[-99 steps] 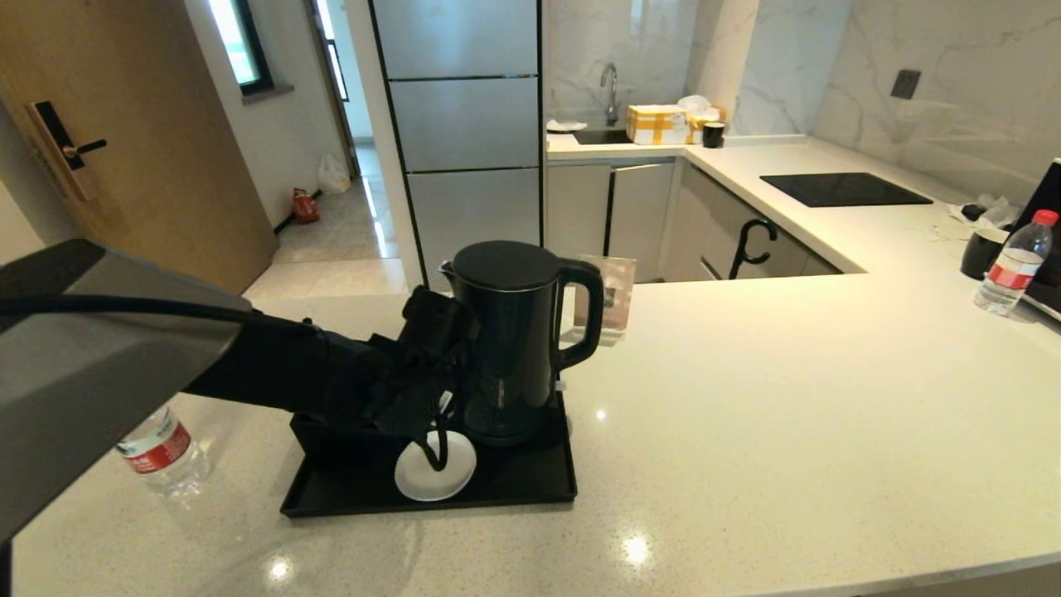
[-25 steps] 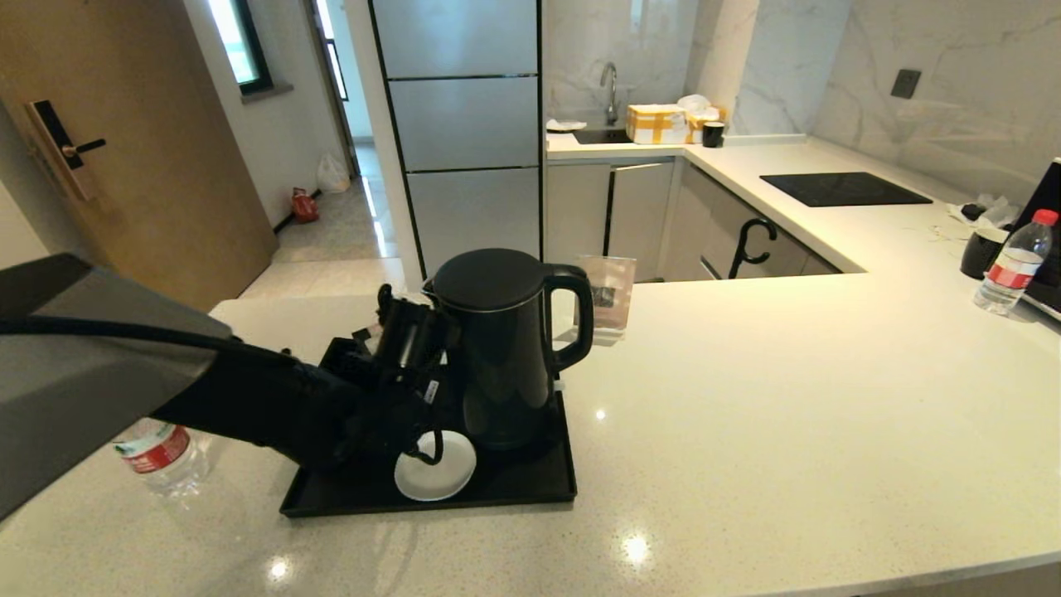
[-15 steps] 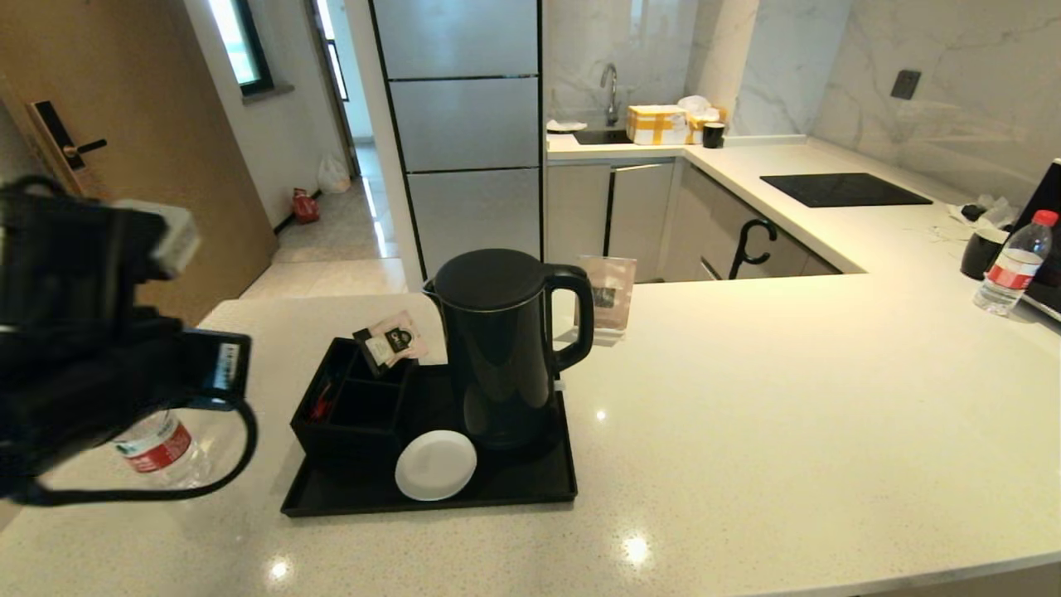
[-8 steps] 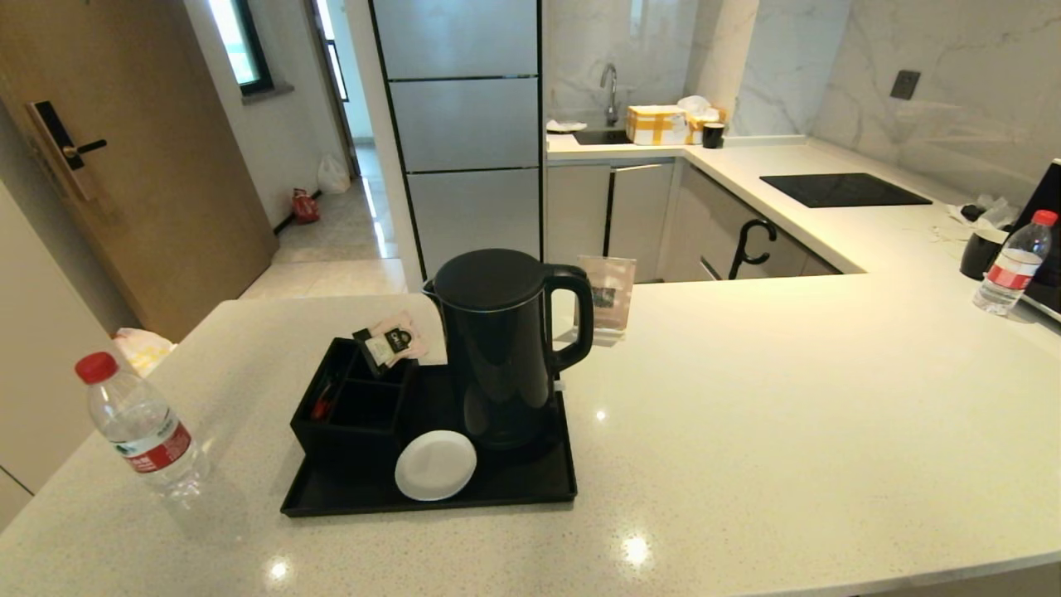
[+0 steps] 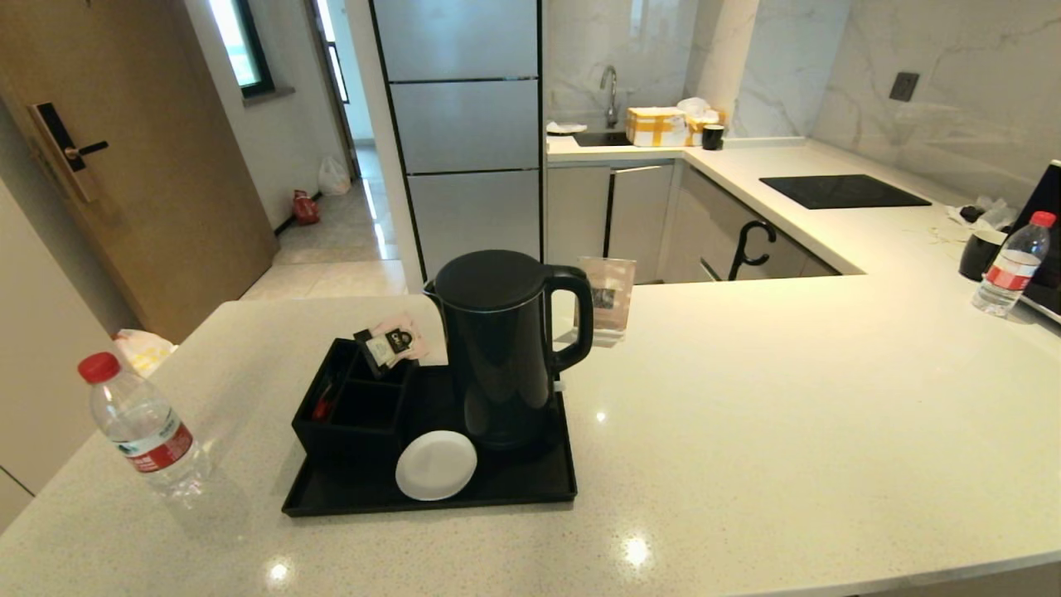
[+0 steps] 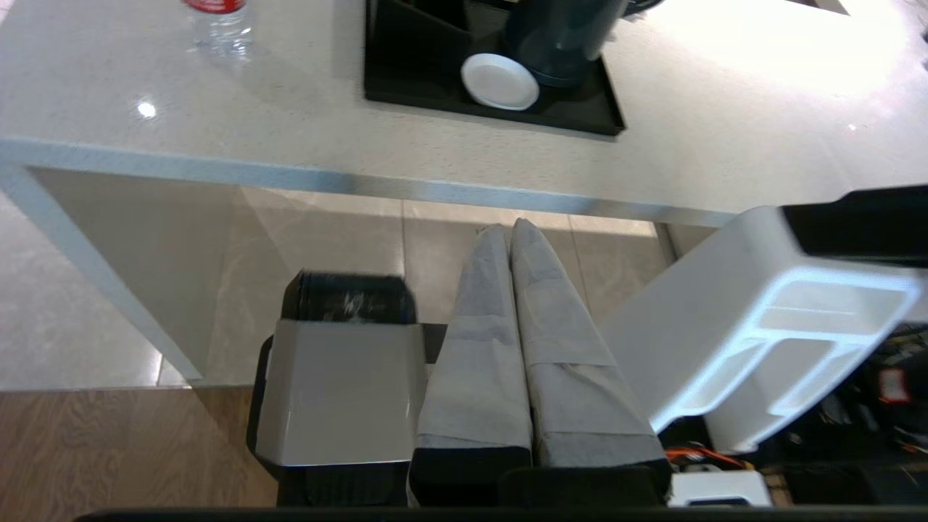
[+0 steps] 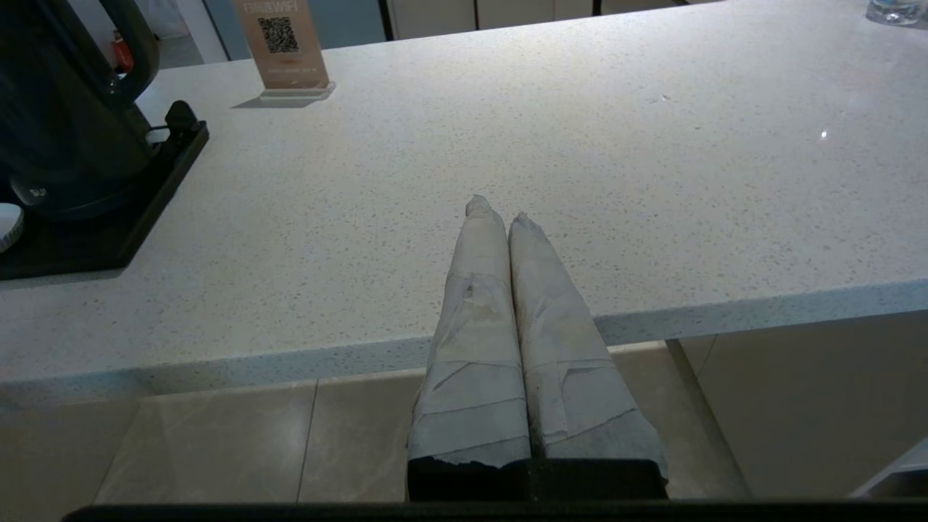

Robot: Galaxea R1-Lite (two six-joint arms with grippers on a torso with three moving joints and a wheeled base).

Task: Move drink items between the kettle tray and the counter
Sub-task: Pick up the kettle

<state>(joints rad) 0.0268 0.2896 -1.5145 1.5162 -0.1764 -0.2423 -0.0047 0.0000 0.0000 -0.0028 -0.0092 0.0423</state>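
The tall black kettle stands on the black tray beside the divided box and the white disc. A clear water bottle with a red cap stands on the beige counter left of the tray. A second such bottle stands at the far right. Neither arm shows in the head view. My left gripper is shut and empty, in front of the counter's front edge. My right gripper is shut and empty at the counter's front edge, right of the kettle.
A QR sign stand sits behind the kettle. A black mug and a dark appliance stand at the far right near the black hob. Sachets stick out of the divided box. The robot's base lies under the left wrist.
My left arm let go beside the kettle, swung away to the left and moved out of the head view. The kettle stays on the tray; the left bottle now shows in full.
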